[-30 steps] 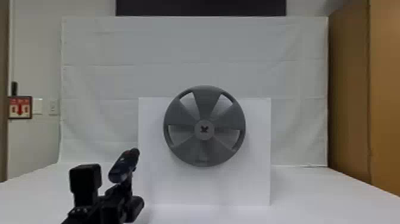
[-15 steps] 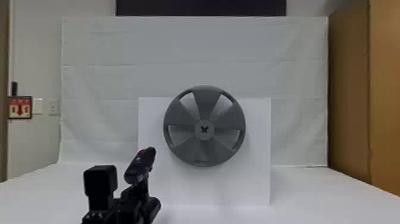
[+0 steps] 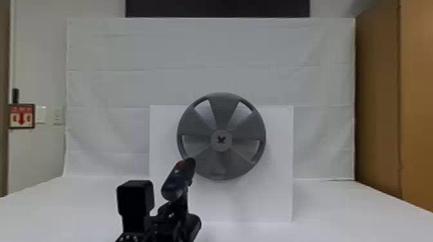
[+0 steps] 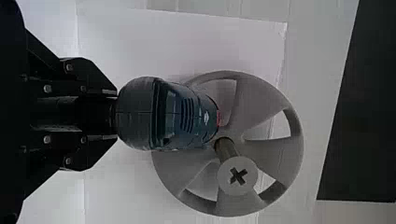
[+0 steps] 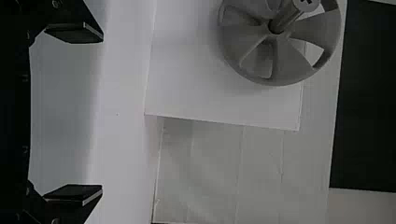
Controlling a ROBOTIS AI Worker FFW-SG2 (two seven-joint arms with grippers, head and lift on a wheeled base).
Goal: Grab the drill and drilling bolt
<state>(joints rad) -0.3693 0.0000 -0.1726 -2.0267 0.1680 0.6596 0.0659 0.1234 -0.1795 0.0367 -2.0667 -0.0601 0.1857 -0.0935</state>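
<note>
Before gray wheel (image 3: 222,112), left hand (image 3: 174,210) closed on drill (image 3: 177,182); right hand (image 5: 101,114), fingers wide apart.

The drill (image 4: 135,112) is dark teal with a red patch, while the bolt (image 4: 237,176) is grey, its face marked by a black cross against the grey wheel (image 3: 222,109). The worktop (image 3: 335,212) is white; the sign (image 3: 21,116) at nine o'clock is red and white, the boards (image 3: 378,106) at three o'clock brown.

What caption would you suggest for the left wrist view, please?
Left gripper holding the drill before the grey wheel and its cross-slotted bolt.
</note>
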